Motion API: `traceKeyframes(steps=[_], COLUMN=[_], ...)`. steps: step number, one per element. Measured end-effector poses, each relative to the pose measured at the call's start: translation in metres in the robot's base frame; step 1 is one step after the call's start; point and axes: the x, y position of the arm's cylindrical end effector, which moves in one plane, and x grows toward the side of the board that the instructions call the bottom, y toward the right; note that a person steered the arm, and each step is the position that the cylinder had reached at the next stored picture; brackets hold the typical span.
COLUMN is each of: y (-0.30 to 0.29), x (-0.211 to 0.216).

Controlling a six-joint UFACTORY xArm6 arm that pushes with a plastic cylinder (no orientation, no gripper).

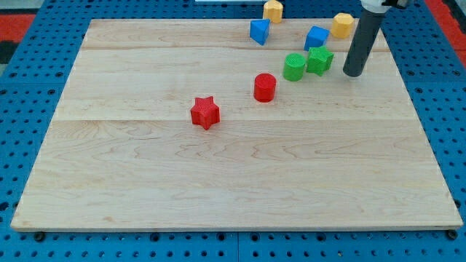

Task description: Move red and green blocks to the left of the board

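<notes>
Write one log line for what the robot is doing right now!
tip: right of green star, apart | green cylinder: touching star | red cylinder, red star: mid-board | stage: greens not yet pushed

two blue blocks (259, 31) (316, 36) and two yellow blocks (273, 10) (342, 24) near the board's (218, 189) top

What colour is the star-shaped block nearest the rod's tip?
Green: the green star sits just left of my tip, in the camera view.
</notes>
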Motion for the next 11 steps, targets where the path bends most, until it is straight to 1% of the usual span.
traceKeyframes(steps=[1,3,4,6,7,8,9,10,11], y=[-0.017,-0.088,-0.095,-0.088,-0.127,-0.136,-0.118,-0.135,-0.168], x=[-0.003,-0.006,-0.006,0.022,0.028,0.036,0.063,0.095,0.102])
